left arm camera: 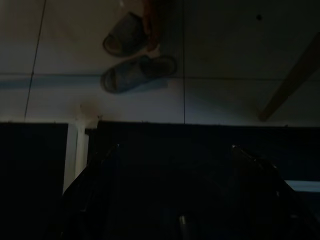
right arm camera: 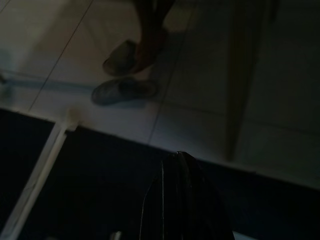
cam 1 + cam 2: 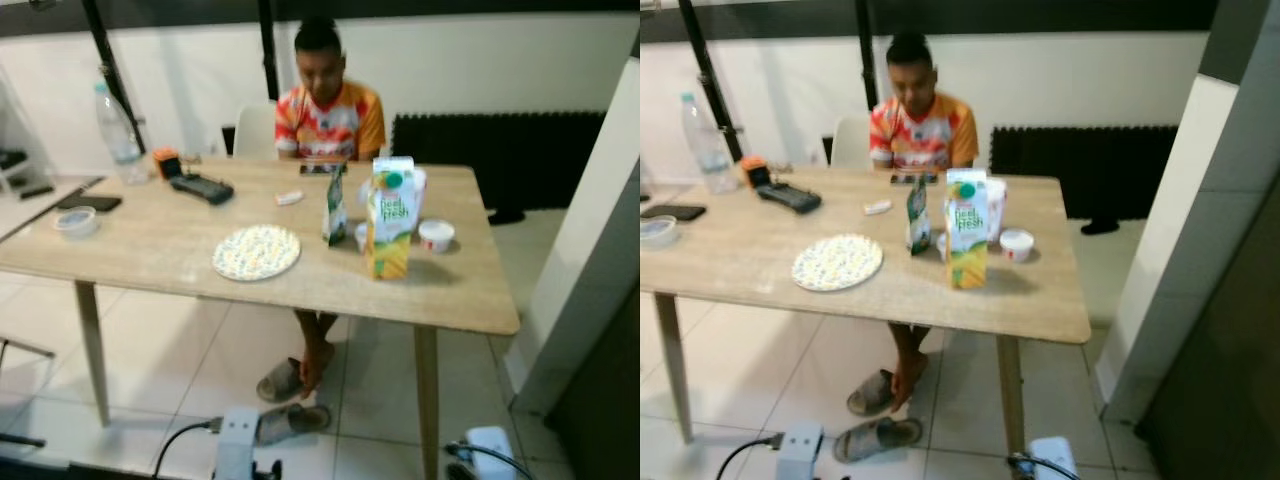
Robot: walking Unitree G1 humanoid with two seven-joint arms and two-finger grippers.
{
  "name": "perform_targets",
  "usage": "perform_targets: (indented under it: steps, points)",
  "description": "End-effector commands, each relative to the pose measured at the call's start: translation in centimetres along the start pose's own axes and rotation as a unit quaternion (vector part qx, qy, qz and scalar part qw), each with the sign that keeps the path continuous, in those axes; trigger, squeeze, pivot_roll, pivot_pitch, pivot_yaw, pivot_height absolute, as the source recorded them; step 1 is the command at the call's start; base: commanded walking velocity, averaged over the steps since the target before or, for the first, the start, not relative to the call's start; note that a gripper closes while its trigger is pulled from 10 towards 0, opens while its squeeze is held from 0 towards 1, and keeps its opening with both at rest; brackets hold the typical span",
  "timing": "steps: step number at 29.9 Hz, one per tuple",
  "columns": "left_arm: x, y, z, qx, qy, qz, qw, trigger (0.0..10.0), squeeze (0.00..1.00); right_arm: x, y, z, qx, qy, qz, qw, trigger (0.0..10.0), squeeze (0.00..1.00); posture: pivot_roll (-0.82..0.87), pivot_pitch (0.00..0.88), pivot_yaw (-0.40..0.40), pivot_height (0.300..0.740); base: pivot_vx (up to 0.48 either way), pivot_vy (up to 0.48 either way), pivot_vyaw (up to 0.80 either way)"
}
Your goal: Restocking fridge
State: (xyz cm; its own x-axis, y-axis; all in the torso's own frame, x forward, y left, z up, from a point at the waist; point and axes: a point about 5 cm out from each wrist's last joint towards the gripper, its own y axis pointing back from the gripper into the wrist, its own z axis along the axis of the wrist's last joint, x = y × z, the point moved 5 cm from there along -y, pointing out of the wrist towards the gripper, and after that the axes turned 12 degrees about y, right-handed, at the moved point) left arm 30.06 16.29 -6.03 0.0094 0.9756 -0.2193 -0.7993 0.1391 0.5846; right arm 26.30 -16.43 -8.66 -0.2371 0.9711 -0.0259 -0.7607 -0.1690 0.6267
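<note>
Standing on table (image 3: 470, 300): juice carton (image 3: 390, 218), plate (image 3: 256, 251); person (image 3: 328, 110) behind. Right claw (image 2: 182, 165) together, left claw (image 1: 175, 155) apart.

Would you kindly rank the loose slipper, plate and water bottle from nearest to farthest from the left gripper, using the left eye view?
1. The loose slipper, on the floor just ahead of the left gripper.
2. The plate, near the front edge of the table.
3. The water bottle, at the table's far left side.
</note>
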Motion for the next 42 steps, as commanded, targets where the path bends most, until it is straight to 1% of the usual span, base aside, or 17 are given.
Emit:
perform_targets:
  steps: [1, 5, 7, 9, 14, 17, 18, 23, 28, 31, 34, 42]
  points:
    - [0.5, 0.2, -0.9, 0.019, -0.008, 0.005, 1.0, 10.0, 0.0, -1.0, 0.2, 0.0, -0.001, -0.006, -0.018, 1.0, 10.0, 0.0, -0.08, 0.086, 0.097, 0.74, 0.255, 0.0, 0.0]
    - [0.4, 0.2, -1.1, 0.021, -0.01, 0.004, 1.0, 10.0, 0.0, -1.2, 0.3, -0.4, 0.004, -0.007, -0.026, 1.0, 10.0, 0.0, -0.08, 0.068, 0.092, 0.74, 0.255, 0.0, 0.0]
    - [0.2, 0.2, -1.3, 0.027, -0.017, 0.0, 0.999, 10.0, 0.0, -1.3, 0.4, -0.8, 0.009, -0.009, -0.03, 0.999, 10.0, 0.0, -0.1, 0.052, 0.082, 0.74, 0.259, 0.0, 0.0]
    - [0.2, 0.1, -1.0, 0.024, -0.019, -0.002, 1.0, 10.0, 0.0, -1.3, 0.6, -0.9, 0.007, -0.009, -0.029, 1.0, 10.0, 0.0, -0.13, 0.021, 0.082, 0.74, 0.259, 0.0, 0.0]
    - [0.1, 0.0, -0.7, 0.023, -0.013, 0.001, 1.0, 10.0, 0.0, -1.0, 0.6, -1.0, 0.006, 0.005, -0.022, 1.0, 10.0, 0.0, -0.13, 0.003, 0.086, 0.74, 0.256, 0.0, 0.0]
    - [-0.1, -0.1, -0.6, 0.023, -0.011, 0.0, 1.0, 10.0, 0.0, -1.1, 0.6, -0.7, 0.001, 0.004, -0.023, 1.0, 10.0, 0.0, -0.12, 0.019, 0.08, 0.74, 0.255, 0.0, 0.0]
    - [-0.3, -0.1, -0.8, 0.025, -0.012, -0.002, 1.0, 10.0, 0.0, -1.2, 0.6, -0.7, 0.0, 0.003, -0.025, 1.0, 10.0, 0.0, -0.12, 0.0, 0.091, 0.74, 0.255, 0.0, 0.0]
    - [-0.7, 0.0, -1.5, 0.032, -0.011, -0.006, 0.999, 10.0, 0.0, -1.6, 0.6, -0.8, 0.006, 0.011, -0.029, 1.0, 10.0, 0.0, -0.12, 0.008, 0.09, 0.74, 0.257, 0.0, 0.0]
    - [-0.7, 0.0, -1.8, 0.033, -0.01, -0.007, 0.999, 10.0, 0.0, -1.9, 0.7, -0.9, 0.006, 0.01, -0.033, 0.999, 10.0, 0.0, -0.11, 0.01, 0.09, 0.74, 0.259, 0.0, 0.0]
    - [-0.6, 0.1, -1.9, 0.033, 0.0, -0.011, 0.999, 10.0, 0.0, -2.2, 0.9, -1.2, 0.011, 0.009, -0.038, 0.999, 10.0, 0.0, -0.11, 0.009, 0.093, 0.74, 0.0, 0.0, 0.0]
    - [-0.4, 0.2, -2.2, 0.04, -0.009, -0.008, 0.999, 10.0, 0.0, -2.3, 1.0, -1.4, 0.014, 0.007, -0.041, 0.999, 10.0, 0.0, -0.11, 0.005, 0.097, 0.74, 0.0, 0.0, 0.0]
    - [-0.5, 0.1, -1.6, 0.031, -0.014, -0.008, 0.999, 10.0, 0.0, -2.5, 1.1, -1.7, 0.017, 0.003, -0.046, 0.999, 10.0, 0.0, -0.12, 0.0, 0.1, 0.74, 0.0, 0.0, 0.0]
